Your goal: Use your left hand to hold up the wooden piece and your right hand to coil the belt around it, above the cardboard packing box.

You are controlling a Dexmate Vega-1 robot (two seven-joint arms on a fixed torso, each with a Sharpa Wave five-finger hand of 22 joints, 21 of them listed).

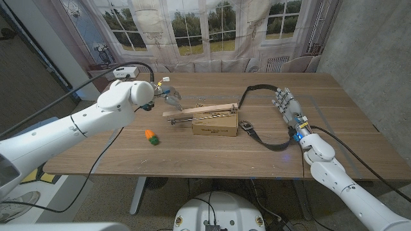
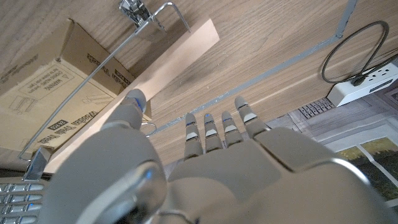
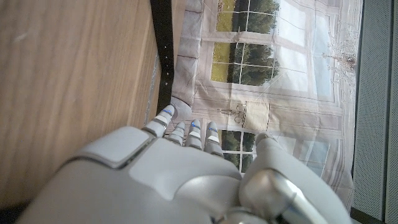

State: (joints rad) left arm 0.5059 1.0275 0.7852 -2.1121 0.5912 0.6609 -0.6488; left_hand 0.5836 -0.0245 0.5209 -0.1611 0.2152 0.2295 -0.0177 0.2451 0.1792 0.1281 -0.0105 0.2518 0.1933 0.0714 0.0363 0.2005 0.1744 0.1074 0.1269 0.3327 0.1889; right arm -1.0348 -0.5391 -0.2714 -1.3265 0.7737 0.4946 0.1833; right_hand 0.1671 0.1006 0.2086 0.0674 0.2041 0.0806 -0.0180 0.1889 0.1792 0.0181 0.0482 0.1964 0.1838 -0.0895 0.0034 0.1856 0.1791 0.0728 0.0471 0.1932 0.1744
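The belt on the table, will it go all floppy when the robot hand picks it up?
Probably floppy. The belt already lies in loose curves on the table, so it likely bends easily and would droop from wherever it is held. It looks thin and flat, so it is probably light and unlikely to roll. The right robot hand stands beside it, not gripping it.
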